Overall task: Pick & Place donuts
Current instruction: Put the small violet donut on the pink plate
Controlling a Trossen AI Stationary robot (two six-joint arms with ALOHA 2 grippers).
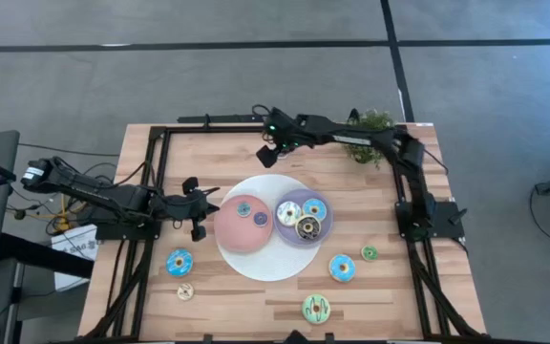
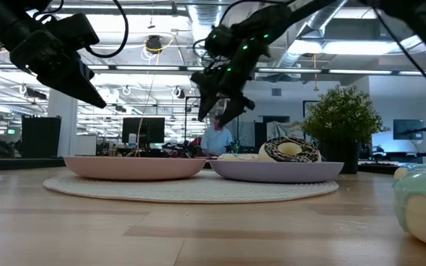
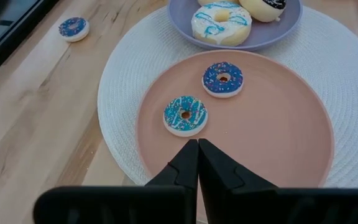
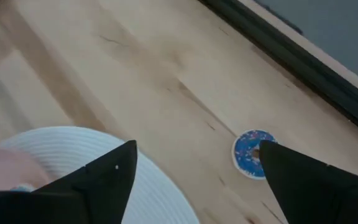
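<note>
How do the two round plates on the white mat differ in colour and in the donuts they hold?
The pink plate holds two small donuts with blue icing, lying flat and apart. The purple plate holds larger donuts, crowded together: one white with blue stripes, one dark-iced. Both plates rest on the white mat.

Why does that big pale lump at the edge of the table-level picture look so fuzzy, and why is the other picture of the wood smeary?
In the low view the pale lump sits very close to the camera, so it is out of focus; the plates farther back look sharp. In the right wrist view the wood looks streaked and soft, most likely blur from movement.
</note>
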